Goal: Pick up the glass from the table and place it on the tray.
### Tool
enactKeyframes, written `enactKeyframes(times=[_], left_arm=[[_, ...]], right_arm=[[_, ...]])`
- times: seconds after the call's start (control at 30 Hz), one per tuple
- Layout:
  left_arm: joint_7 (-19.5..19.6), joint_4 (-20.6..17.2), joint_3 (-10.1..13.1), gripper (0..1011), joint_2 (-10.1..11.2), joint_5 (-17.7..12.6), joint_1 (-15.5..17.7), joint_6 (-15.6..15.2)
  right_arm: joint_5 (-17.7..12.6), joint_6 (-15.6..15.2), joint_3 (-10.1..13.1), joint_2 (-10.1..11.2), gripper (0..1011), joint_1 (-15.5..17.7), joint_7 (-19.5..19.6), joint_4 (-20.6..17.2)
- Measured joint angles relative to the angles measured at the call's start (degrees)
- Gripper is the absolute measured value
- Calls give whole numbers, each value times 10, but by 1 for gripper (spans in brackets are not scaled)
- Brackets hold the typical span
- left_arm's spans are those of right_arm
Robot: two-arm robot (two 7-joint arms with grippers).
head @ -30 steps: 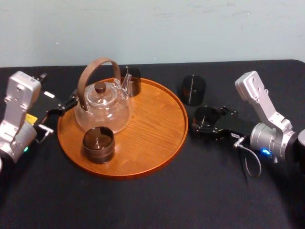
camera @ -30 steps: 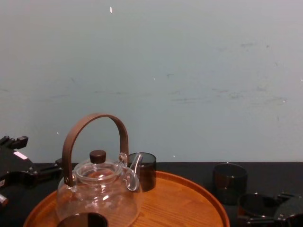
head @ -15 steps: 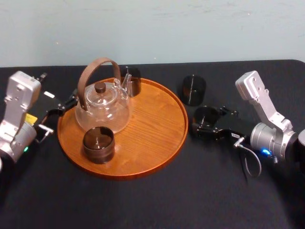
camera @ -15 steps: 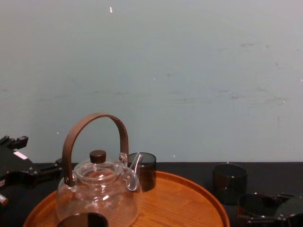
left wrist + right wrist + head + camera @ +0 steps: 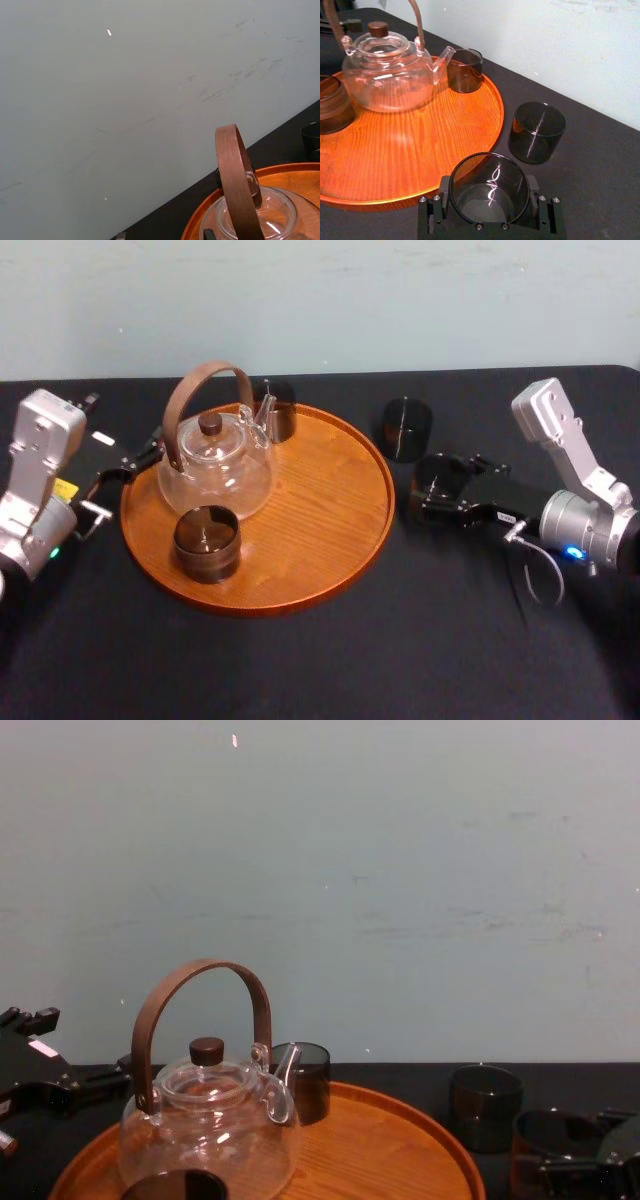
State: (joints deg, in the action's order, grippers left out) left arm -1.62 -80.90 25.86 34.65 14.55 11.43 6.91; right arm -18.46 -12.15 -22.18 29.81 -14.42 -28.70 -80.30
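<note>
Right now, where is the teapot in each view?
Head: teapot left of centre, on the tray, right of the parked left gripper.
Chest: teapot lower left, cut by the bottom edge.
Left wrist: teapot lower right, handle nearest.
Right wrist: teapot upper left, beyond the glass held by the right gripper.
Landmark: the tray lies under the teapot in all four.

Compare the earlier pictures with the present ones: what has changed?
The right claw, shut on the glass, has lifted it slightly off the table. The left claw beside the tray, the teapot and the spare glass on the table stayed put.
</note>
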Motion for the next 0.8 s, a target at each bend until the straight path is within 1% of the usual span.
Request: enactKeyframes(times=[0.07, 0.1, 0.2, 0.4, 0.63, 0.8], left_arm=[[0, 0, 0, 1001, 0, 0, 0, 0], [0, 0, 0, 1001, 0, 0, 0, 0], [0, 0, 0, 1001, 0, 0, 0, 0], [0, 0, 0, 1002, 0, 0, 0, 0], [0, 0, 0, 1001, 0, 0, 0, 0], [0, 0, 0, 1002, 0, 0, 0, 0]], right_arm=[[-3, -4, 0, 9, 905, 1, -4, -12], [-3, -4, 0, 9, 905, 1, -4, -12], [-9, -10, 0, 19, 905, 1, -9, -28], [-14, -19, -5, 30, 905, -5, -18, -46], [-16, -16, -19, 33, 905, -16, -28, -54], [-14, -10, -37, 26, 905, -32, -34, -51]])
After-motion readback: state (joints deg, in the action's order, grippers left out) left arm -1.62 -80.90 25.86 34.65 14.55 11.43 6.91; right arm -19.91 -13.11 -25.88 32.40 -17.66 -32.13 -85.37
